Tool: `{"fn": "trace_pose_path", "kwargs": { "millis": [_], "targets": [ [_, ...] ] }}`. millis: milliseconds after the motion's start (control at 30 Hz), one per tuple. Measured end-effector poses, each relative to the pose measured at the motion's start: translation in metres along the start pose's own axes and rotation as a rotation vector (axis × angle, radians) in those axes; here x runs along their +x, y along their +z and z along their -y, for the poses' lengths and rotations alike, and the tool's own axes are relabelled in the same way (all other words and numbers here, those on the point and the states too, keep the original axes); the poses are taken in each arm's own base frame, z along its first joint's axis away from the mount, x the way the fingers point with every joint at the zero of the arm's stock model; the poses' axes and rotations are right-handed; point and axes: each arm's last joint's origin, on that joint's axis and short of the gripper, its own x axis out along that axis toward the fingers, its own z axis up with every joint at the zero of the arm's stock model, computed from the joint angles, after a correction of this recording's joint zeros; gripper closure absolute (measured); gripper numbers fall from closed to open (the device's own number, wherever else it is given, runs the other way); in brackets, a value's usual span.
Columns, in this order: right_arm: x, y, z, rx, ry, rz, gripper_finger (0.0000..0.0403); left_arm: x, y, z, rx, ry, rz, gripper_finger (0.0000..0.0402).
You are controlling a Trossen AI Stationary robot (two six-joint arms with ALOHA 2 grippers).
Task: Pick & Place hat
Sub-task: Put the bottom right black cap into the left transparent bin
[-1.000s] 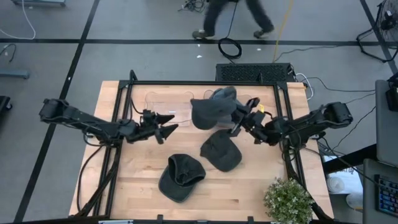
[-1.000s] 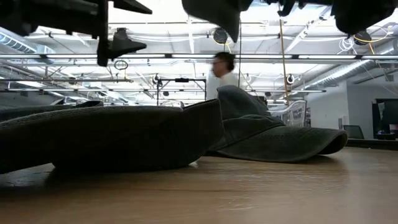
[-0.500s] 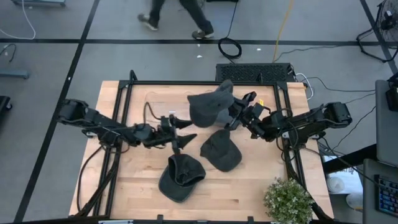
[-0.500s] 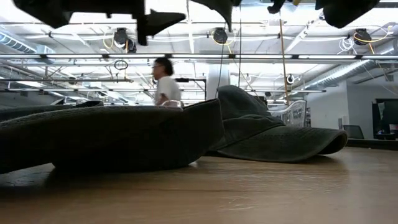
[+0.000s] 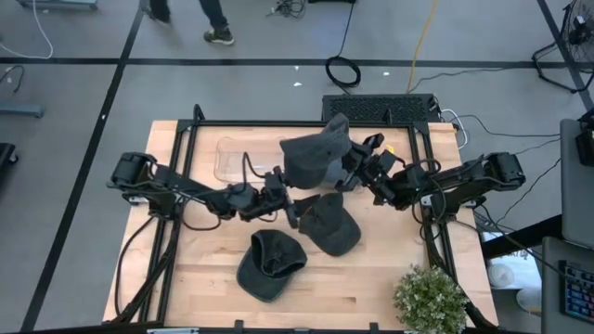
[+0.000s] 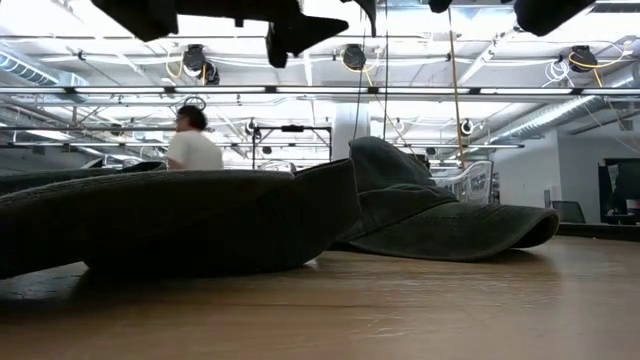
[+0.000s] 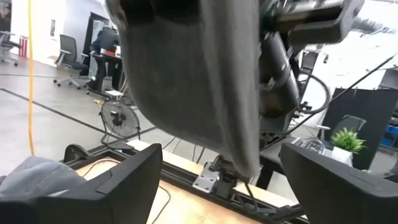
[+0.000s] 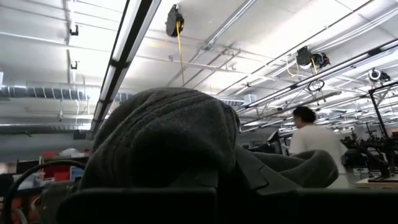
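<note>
Left arm has swung in from the table's left side toward centre since a second ago; its gripper (image 5: pixel 290 211) now sits under the near edge of the raised hat (image 5: pixel 311 160). Right arm hardly shifted. A person (image 6: pixel 192 140) in the room behind has walked leftward.

Raised hat: dark grey cap, held off the table at far centre, draped from the right gripper (image 5: pixel 355 173). That pincer is clenched on the cloth; in the right wrist view the crown bulges straight ahead of it (image 8: pixel 161 137).

Left pincer: fingers spread, nothing between them. In the left wrist view the hanging cloth (image 7: pixel 193 74) drops down between and just beyond the two fingertips (image 7: pixel 124 177), apart from both.

Key relation: the held hat lies just to the far side of and above the left gripper, its long axis running roughly left–right, brim end trailing away from the right arm. Left gripper is the free one and the closer to the hat's loose hanging edge. My reading: a hand-over or a two-handed hold is being set up, and it needs the left fingers to rise onto that edge.

Two more hats lie on the table: one near centre (image 5: pixel 329 224), just right of the left gripper, another nearer and to the left (image 5: pixel 270 263). Clear tray (image 5: pixel 230 158) at far left of centre; potted plant (image 5: pixel 430 299) at near right corner.
</note>
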Motion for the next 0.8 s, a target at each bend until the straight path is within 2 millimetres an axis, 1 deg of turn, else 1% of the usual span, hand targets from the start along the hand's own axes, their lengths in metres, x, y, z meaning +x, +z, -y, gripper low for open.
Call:
{"fn": "trace_pose_path", "kwargs": {
  "millis": [133,233,433,533,700,800],
  "targets": [
    [0.001,0.002,0.000,0.007,0.008,0.013,0.0403,0.010,0.001,-0.002,0.005,0.029,0.018,0.0080],
    [0.001,0.002,-0.001,0.003,0.022,0.018,0.0403,0.013,0.004,-0.006,-0.003,0.052,0.028,0.0089],
    [0.001,0.003,-0.001,-0.030,0.018,0.025,0.0403,0.012,0.010,-0.008,0.025,0.127,0.064,0.0115],
    [0.001,0.003,-0.001,-0.040,0.017,0.023,0.0403,0.012,0.011,-0.008,0.045,0.136,0.079,0.0134],
    [0.000,0.003,0.000,-0.087,-0.013,0.016,0.0403,0.009,0.013,-0.001,0.062,0.117,0.096,0.0163],
    [0.000,0.003,0.001,-0.124,-0.036,0.008,0.0403,0.003,0.019,0.008,0.106,0.093,0.097,0.0174]
  ]
}}
